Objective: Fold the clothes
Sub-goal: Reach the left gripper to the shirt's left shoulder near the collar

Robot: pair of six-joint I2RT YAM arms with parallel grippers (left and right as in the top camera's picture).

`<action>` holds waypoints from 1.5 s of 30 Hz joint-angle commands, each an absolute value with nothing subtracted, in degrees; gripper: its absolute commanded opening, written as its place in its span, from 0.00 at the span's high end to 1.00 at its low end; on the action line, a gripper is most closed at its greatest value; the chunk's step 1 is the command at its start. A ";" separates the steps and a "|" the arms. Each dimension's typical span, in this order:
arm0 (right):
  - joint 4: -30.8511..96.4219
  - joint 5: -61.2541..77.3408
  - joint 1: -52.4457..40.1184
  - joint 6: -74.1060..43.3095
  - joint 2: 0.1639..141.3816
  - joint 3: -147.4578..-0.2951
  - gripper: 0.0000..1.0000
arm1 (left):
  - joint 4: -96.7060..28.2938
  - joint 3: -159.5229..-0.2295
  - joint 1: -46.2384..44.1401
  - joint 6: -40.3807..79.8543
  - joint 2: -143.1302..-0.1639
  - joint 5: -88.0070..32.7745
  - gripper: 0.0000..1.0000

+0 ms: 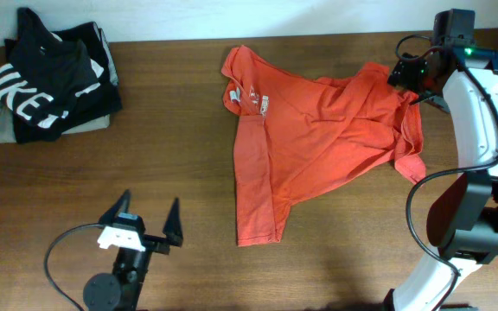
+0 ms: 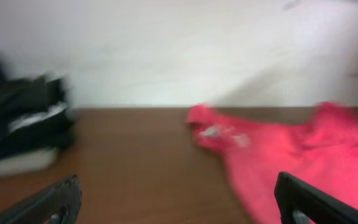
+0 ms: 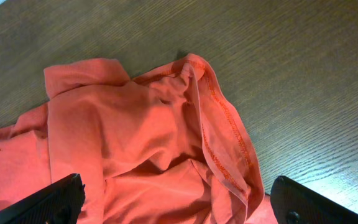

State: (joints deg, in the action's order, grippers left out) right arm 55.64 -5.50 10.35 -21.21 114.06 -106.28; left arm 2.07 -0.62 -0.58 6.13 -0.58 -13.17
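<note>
While both grippers stand released, the only partly legible writing is on the black shirt (image 1: 48,76): large white letters, "IKE" visible, the rest lost in a fold. White print (image 1: 263,103) on the chest of the red-orange T-shirt (image 1: 327,130) is too small to read, and so is the white neck label (image 1: 232,94). The left wrist view is blurred and adds nothing legible.

T-shirt position: flat but rumpled on the table (image 1: 145,155), right of centre, nearer the far edge. Collar end points left and the hem end is bunched toward the right edge. One long flap runs down toward the near edge.

Other items: the black shirt sits on top of a grey-olive folded garment (image 1: 0,130) in the far left corner, well apart from the T-shirt. Bare wood lies between them. A black cable (image 1: 52,259) loops beside the left arm's base at the near edge.

Left gripper (image 1: 152,200): near edge, left of centre, well above bare wood, fingers spread wide and pointing toward the far edge, nothing between them.

Right gripper (image 3: 176,196): the arm reaches from the near right corner up along the right edge and bends over the bunched hem. Its fingers are spread wide to either side of the stitched hem (image 3: 219,118), with the cloth lying slack below, not pinched.
</note>
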 commanded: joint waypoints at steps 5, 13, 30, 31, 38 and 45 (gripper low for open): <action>55.72 -5.39 10.15 -21.71 113.78 -106.02 0.01 | 18.85 -3.14 -0.80 9.17 -0.71 -28.88 0.01; 55.72 -5.39 10.15 -21.71 113.78 -106.02 0.01 | 14.74 -27.03 -0.80 6.57 -34.13 -31.31 0.01; 55.72 -5.39 10.15 -21.71 113.78 -106.02 0.01 | -29.87 -67.44 -14.20 2.96 -83.57 -22.79 0.01; 55.72 -5.39 10.15 -21.71 113.78 -106.04 0.01 | -29.47 -67.44 -15.55 3.01 -84.14 -22.76 0.01; 55.72 -5.39 10.15 -21.71 113.78 -106.02 0.01 | -24.45 -67.96 -21.04 15.46 -93.80 -5.89 0.01; 55.72 -5.39 10.15 -21.71 113.78 -106.02 0.01 | -20.95 -77.65 -27.94 15.84 -106.67 2.07 0.01</action>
State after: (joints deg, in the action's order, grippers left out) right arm 55.75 -5.06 10.35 -21.23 114.06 -106.17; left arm -22.11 -74.28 -25.43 14.87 -103.13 -2.70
